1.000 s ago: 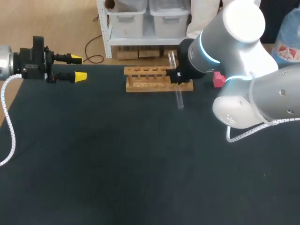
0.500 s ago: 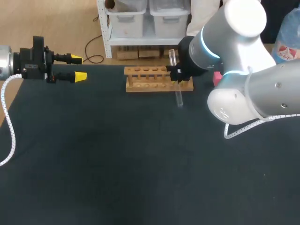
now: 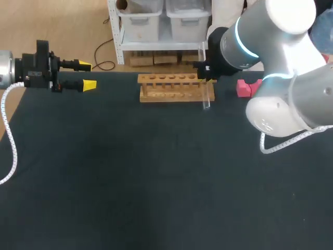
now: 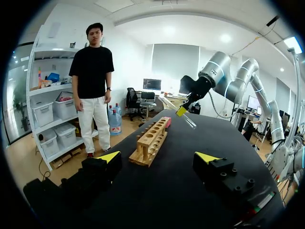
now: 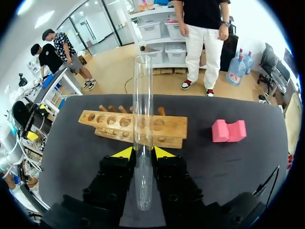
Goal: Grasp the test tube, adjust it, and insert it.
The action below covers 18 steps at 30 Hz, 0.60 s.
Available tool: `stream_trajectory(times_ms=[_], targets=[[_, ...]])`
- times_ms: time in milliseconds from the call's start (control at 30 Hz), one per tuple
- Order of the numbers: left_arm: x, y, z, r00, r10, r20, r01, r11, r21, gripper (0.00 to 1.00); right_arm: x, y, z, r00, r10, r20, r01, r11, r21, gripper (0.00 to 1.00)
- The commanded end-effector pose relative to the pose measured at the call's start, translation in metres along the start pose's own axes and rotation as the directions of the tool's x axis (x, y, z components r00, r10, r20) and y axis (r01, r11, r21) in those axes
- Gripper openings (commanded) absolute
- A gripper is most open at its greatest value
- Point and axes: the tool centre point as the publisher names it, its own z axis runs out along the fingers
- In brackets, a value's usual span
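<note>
Head view: over the last second my right arm swung out toward its own side and back a bit. The right gripper point(image 3: 205, 69) now sits by the right end of the wooden test tube rack point(image 3: 169, 87) instead of over its right-hand holes. The test tube point(image 3: 206, 99) went with it and reads closer to upright than the earlier lean. Its lower end shows just off the rack's right end, above the dark table point(image 3: 130, 172), not in any hole. The pink block point(image 3: 244, 87) is more exposed now that the arm is off it. The left gripper point(image 3: 87, 75) hasn't moved, parked at the far left edge, fingers apart, nothing in them. Left wrist view: my own left gripper point(image 4: 158, 157) is released and empty, and the rack point(image 4: 151, 142) lies ahead of it. Beyond the rack the right gripper point(image 4: 181, 111) carries the tube point(image 4: 189, 123) slanted in the air, clear of the rack top. Right wrist view: the right gripper point(image 5: 142, 152) is clenched on the tube point(image 5: 142, 95), both yellow tips pinching it from either side, with the tube running straight out ahead. The rack point(image 5: 105, 121) is in front with all its holes empty, and the pink block point(image 5: 228, 131) is well off to the side. My read: grasp done, and this is the adjust step. The tube still needs tipping vertical and recentring over a hole before insertion. Height over the rack I can't judge from here.
</note>
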Motion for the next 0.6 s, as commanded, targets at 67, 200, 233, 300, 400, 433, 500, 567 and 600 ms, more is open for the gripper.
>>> stream_trajectory(times_ms=[67, 200, 233, 300, 400, 433, 500, 567, 600], targets=[[0.001, -0.001, 0.0, 1.0, 0.003, 0.004, -0.003, 1.0, -0.003, 1.0, 0.009, -0.003, -0.036, 0.997, 0.001, 0.078, -0.004, 0.999, 0.043, 0.0], [0.001, -0.001, 0.0, 1.0, 0.003, 0.004, -0.003, 1.0, -0.003, 1.0, 0.011, -0.005, -0.046, 0.997, 0.001, 0.083, -0.006, 0.998, 0.058, 0.0], [0.001, -0.001, 0.0, 1.0, 0.003, 0.004, -0.003, 1.0, -0.003, 1.0, 0.012, -0.005, -0.048, 0.997, 0.002, 0.083, -0.007, 0.998, 0.059, 0.0], [0.001, -0.001, 0.0, 1.0, 0.003, 0.004, -0.003, 1.0, -0.003, 1.0, 0.012, -0.005, -0.052, 0.996, 0.003, 0.086, -0.008, 0.998, 0.066, 0.0], [0.001, -0.001, 0.0, 1.0, 0.003, 0.004, -0.003, 1.0, -0.003, 1.0, 0.013, -0.005, -0.056, 0.996, 0.003, 0.091, -0.01, 0.998, 0.07, 0.0], [0.001, -0.001, 0.0, 1.0, 0.003, 0.004, -0.003, 1.0, -0.003, 1.0, 0.013, -0.005, -0.056, 0.996, 0.002, 0.092, -0.009, 0.998, 0.07, 0.0], [0.001, -0.001, 0.0, 1.0, 0.003, 0.004, -0.003, 1.0, -0.003, 1.0, 0.013, -0.005, -0.057, 0.996, -0.002, 0.093, -0.004, 0.998, 0.07, 0.0], [0.001, -0.001, 0.0, 1.0, 0.003, 0.004, -0.003, 1.0, -0.003, 1.0, 0.013, -0.005, -0.058, 0.996, -0.01, 0.094, 0.004, 0.998, 0.066, 0.0], [0.001, -0.001, 0.0, 1.0, 0.003, 0.004, -0.003, 1.0, -0.003, 1.0, 0.013, -0.005, -0.058, 0.996, -0.01, 0.094, 0.004, 0.998, 0.066, 0.0]])
